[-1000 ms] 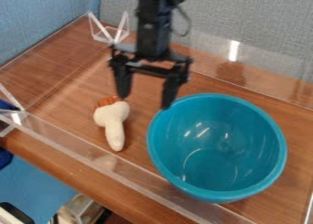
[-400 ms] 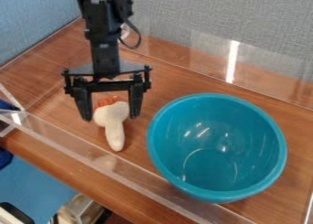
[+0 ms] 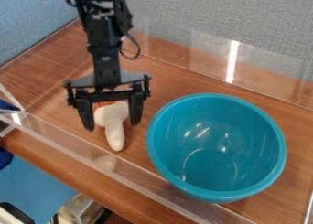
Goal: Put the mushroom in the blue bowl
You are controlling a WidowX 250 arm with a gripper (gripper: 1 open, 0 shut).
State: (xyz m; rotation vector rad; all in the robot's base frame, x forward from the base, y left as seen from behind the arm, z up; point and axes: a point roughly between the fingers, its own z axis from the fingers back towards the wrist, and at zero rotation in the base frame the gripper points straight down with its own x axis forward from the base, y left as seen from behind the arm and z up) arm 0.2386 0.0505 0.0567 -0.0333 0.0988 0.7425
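Note:
The mushroom [image 3: 113, 125] lies on its side on the wooden table, cream stem toward the front, its orange-brown cap mostly hidden behind my gripper. My gripper [image 3: 110, 115] hangs straight down over it, open, one black finger [image 3: 83, 112] left of the mushroom and the other on its right. Whether the fingers touch it I cannot tell. To the right of the mushroom, a short gap away, stands the blue bowl [image 3: 218, 145], large, glossy and with nothing in it.
Clear acrylic walls [image 3: 73, 141] fence the wooden table on the front, left and back. A dark cable hangs beside the arm [image 3: 104, 36]. A grey wall stands behind.
My gripper has swung left from the bowl's back rim to above the mushroom and come down around it, staying open. Mushroom and bowl have not moved.

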